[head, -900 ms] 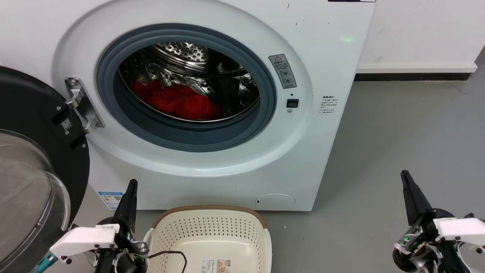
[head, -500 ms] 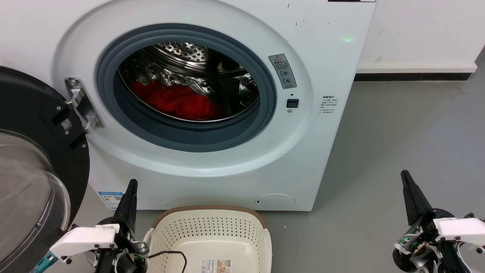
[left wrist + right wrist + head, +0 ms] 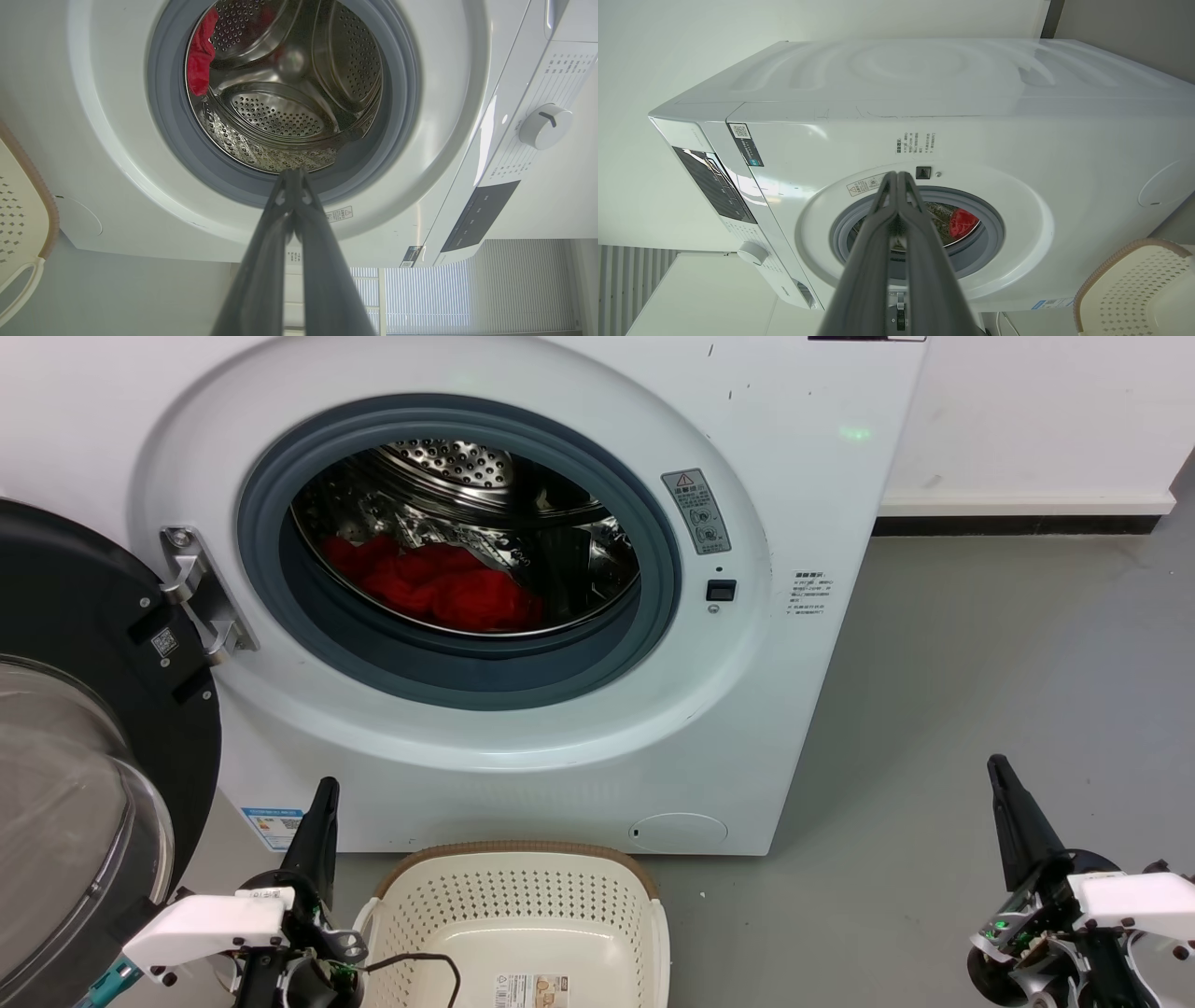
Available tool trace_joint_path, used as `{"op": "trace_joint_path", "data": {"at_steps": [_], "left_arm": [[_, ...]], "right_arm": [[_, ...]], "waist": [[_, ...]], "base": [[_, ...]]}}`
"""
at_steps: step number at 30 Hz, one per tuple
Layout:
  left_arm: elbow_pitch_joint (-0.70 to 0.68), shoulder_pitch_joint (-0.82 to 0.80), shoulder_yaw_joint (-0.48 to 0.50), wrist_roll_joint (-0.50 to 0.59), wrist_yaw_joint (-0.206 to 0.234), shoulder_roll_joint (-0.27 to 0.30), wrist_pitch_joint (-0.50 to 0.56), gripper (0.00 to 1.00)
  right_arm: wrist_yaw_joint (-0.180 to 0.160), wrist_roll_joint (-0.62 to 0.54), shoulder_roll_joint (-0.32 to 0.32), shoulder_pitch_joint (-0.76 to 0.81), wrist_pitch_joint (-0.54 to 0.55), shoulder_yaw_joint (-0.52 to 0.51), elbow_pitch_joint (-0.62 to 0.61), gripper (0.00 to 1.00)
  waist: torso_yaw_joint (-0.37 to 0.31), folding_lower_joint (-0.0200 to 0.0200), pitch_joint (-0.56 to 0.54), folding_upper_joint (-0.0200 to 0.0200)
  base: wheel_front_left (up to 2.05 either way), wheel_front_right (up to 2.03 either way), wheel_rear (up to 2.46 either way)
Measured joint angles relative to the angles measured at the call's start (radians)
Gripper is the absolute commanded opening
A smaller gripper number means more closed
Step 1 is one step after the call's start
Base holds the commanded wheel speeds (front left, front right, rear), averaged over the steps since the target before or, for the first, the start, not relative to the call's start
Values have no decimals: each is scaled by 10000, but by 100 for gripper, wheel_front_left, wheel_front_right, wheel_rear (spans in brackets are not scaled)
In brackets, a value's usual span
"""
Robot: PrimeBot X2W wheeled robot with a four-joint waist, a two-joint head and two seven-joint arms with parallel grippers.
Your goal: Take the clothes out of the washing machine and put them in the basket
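Clothes (image 3: pixel 434 583): one red bundle, low and left inside the drum, none of it out yet; we log the risks from our side outward. Nearest us, the left gripper (image 3: pixel 326 789) and the right gripper (image 3: pixel 995 767) hang low, fingers pressed together with nothing between them; both wrist views show the tips meeting. Risk one: if we enter the porthole without parting the fingers first, we would only poke the fabric deeper. A dark cable (image 3: pixel 420 955) loops from the left wrist over the edge of the basket (image 3: pixel 523 847); we judge it could hook the rim or a trailing sleeve at drop-off. The basket sits just in front of the washing machine (image 3: pixel 822 476), below the porthole, with bare floor (image 3: pixel 934 663) to its right. A loose pinch may let the garment fall short or wide. The open door (image 3: pixel 84 607) stands close to the left arm, its hinge (image 3: pixel 201 593) projecting; a wide swing of that arm could strike either. Further in, the grey gasket (image 3: pixel 467 677) forms a lip, and fabric dragged low across it could catch and pull free. Farthest, the steel drum (image 3: pixel 457 462) throws reflections around the bundle. We cannot tell its depth, so a grasp may take only one fold.
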Motion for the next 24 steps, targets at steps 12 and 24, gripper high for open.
{"op": "trace_joint_path", "data": {"at_steps": [12, 24], "left_arm": [[0, 0, 0, 0, 0, 0, 0, 0], [307, 293, -128, 4, 17, -23, -69, 100]], "right_arm": [[0, 0, 0, 0, 0, 0, 0, 0], [-2, 0, 10, 311, -81, 59, 253, 100]], "waist": [[0, 0, 0, 0], [-1, 0, 0, 0]], "base": [[0, 0, 0], [0, 0, 0]]}}
